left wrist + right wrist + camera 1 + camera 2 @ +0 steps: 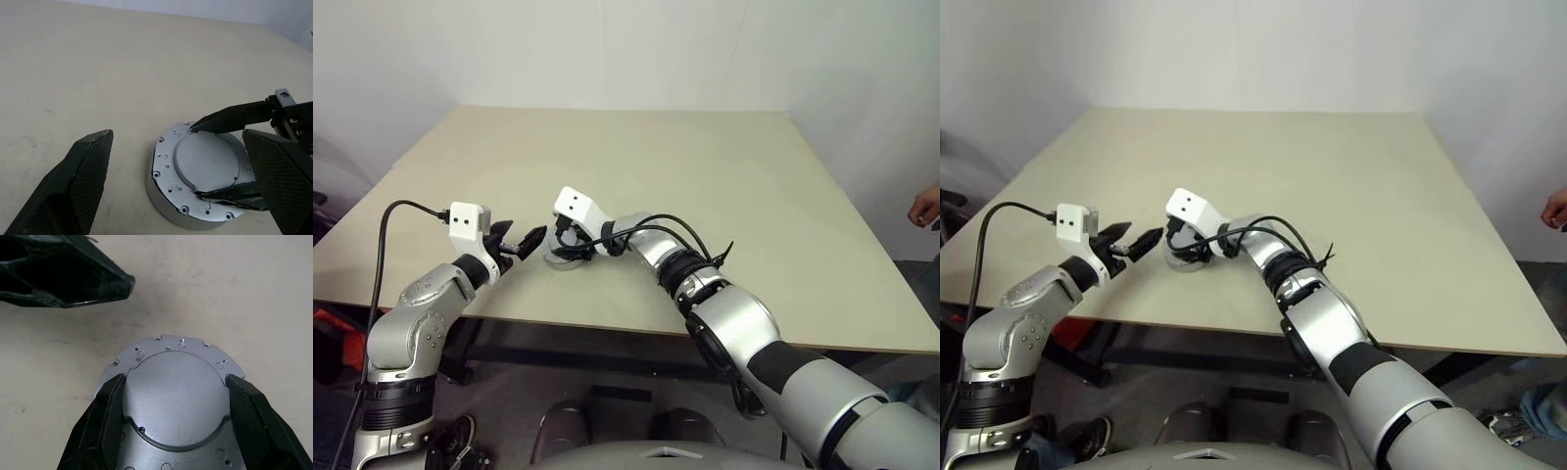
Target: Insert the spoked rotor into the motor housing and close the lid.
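Jaws: right gripper [171, 396] grasping lid [173, 399] across raised centre, atop housing [161, 200] on worktop [705, 176]; left gripper [181, 181] spread wide beside. Press level, seat lid flush.

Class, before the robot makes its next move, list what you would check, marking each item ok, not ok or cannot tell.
1. Lid lies flat on the motor housing: ok.
2. Right end effector closed on the lid's raised centre: ok.
3. Left end effector open, apart from the housing: ok.
4. Spoked rotor seated inside: cannot tell, it is covered.
5. Housing stands upright on the table: ok.
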